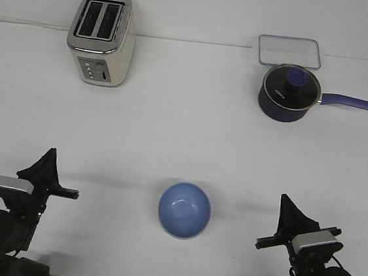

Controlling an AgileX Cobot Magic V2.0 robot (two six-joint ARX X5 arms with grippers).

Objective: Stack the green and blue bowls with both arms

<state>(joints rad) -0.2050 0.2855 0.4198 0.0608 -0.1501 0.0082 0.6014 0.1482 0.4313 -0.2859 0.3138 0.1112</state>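
Note:
A light periwinkle blue bowl (184, 210) sits upright on the white table (184, 138), near the front middle. A thin pale edge shows under its near rim; I cannot tell whether that is the green bowl, which shows nowhere else. My left gripper (52, 153) is at the front left, well to the left of the bowl. Its fingers stand together in a point, holding nothing. My right gripper (284, 199) is at the front right, to the right of the bowl. Its fingers are also together and empty. Neither gripper touches the bowl.
A cream toaster (102, 38) stands at the back left. A dark navy saucepan (289, 93) with a lid and a long handle pointing right stands at the back right. A clear rectangular lid or tray (290, 51) lies behind it.

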